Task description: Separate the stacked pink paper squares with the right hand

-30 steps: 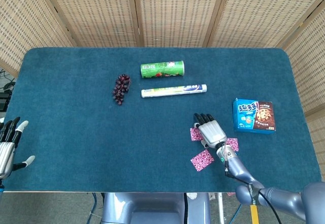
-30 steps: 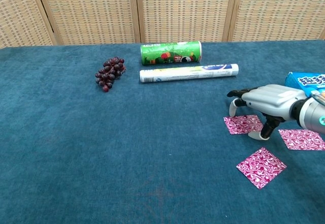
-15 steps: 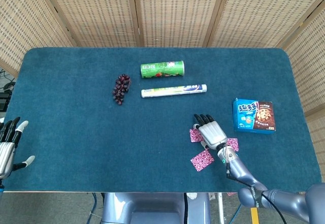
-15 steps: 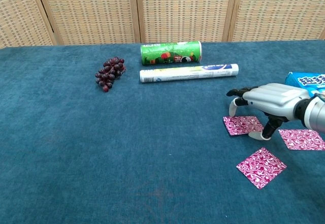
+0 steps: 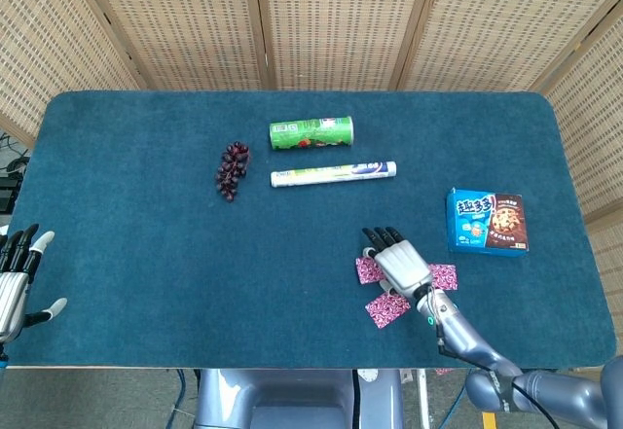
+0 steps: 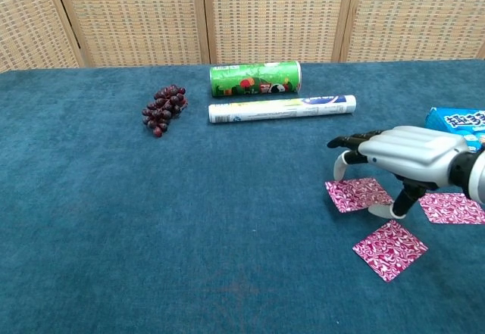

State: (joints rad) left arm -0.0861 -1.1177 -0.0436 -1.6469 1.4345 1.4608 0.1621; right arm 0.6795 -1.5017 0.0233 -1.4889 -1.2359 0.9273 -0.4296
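Wicker screens behind, dark teal cloth on the table, so you've got a grippy surface to work on. From the head view your right hand sits palm-down over three pink squares: one poking out on its left, one on its right, and one just below it. Your left hand is parked at the far left edge, fingers spread, holding nothing. Can, tube, grapes and cookie box are all well apart from the action. In the chest view the right hand is arched with fingers spread and tips down; a fingertip hangs just at the far edge of the left square, and the thumb comes down at its near edge. It looks like it's gripping the left square between finger and thumb, lifted off the cloth. The right square and near square lie flat and separate. Can't tell whether that left square is one sheet or more. The risk I'd guess at: pinch too hard and the paper bunches, or the wrist drags the near square along.
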